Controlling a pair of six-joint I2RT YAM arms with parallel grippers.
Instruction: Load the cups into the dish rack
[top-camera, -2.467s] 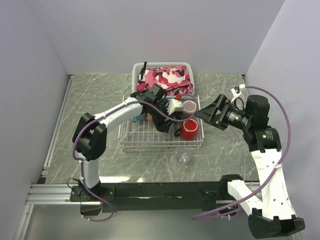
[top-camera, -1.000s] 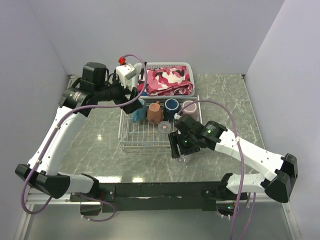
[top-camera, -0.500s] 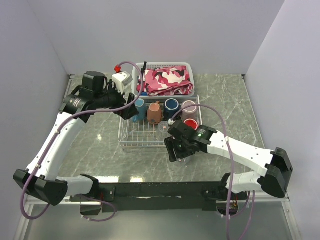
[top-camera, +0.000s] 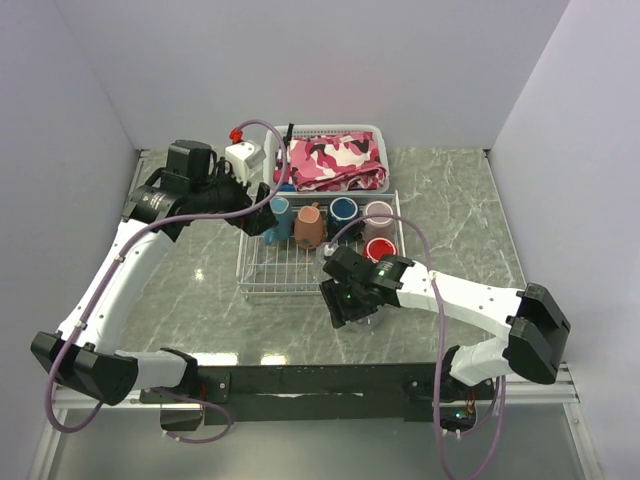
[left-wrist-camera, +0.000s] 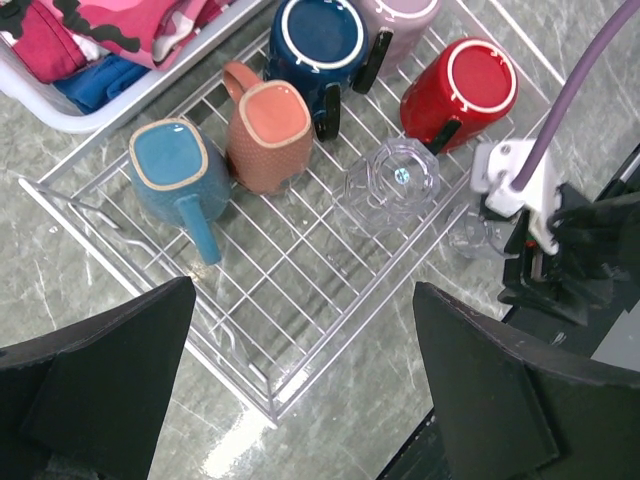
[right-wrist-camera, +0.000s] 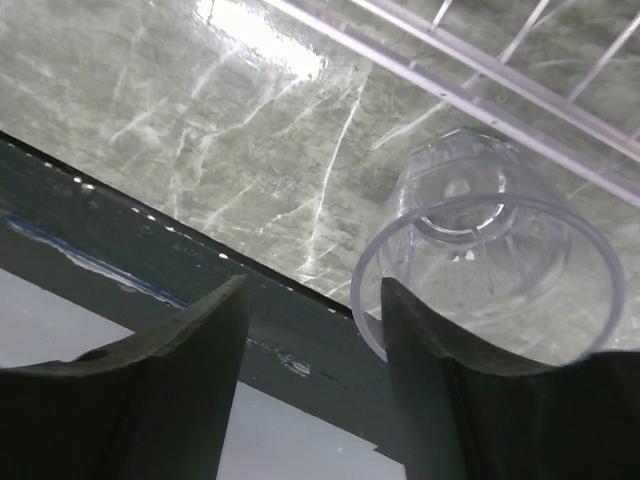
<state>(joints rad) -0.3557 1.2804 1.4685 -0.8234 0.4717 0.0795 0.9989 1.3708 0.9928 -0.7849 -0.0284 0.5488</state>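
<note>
Rail (top-camera: 300, 382) of black metal lines the near edge of the grey-green marbled table (top-camera: 190, 290), where both arms are bolted. Just beyond it the right gripper (right-wrist-camera: 315, 288) hangs low over the table, its two fingers parted by a modest gap with a clear glass's rim between them, but it still grips nothing. This glass (right-wrist-camera: 490, 255) sits on the table at that gripper, outside the dish rack (left-wrist-camera: 255, 295) and just short of its near wire side. In the right wrist view it shows partly in the gap and partly behind one finger, its open mouth toward the camera, and I cannot tell whether the finger touches it. Inside the rack, toward the near side, stand a second clear glass (left-wrist-camera: 395, 185) and, to its right in the top view, the red mug (left-wrist-camera: 470, 85). Along the far side a row runs left to right in that view: teal mug (left-wrist-camera: 168, 170), terracotta mug (left-wrist-camera: 268, 125), navy mug (left-wrist-camera: 322, 40), mauve mug (top-camera: 378, 213). The mugs look bottom up. The left gripper (top-camera: 262, 212) hovers above the rack's far left corner, near the teal mug, fingers spread wide and empty. Farthest back, just behind the rack, a white plastic basket (top-camera: 330, 129) holds pink camouflage cloth (top-camera: 335, 160)
</note>
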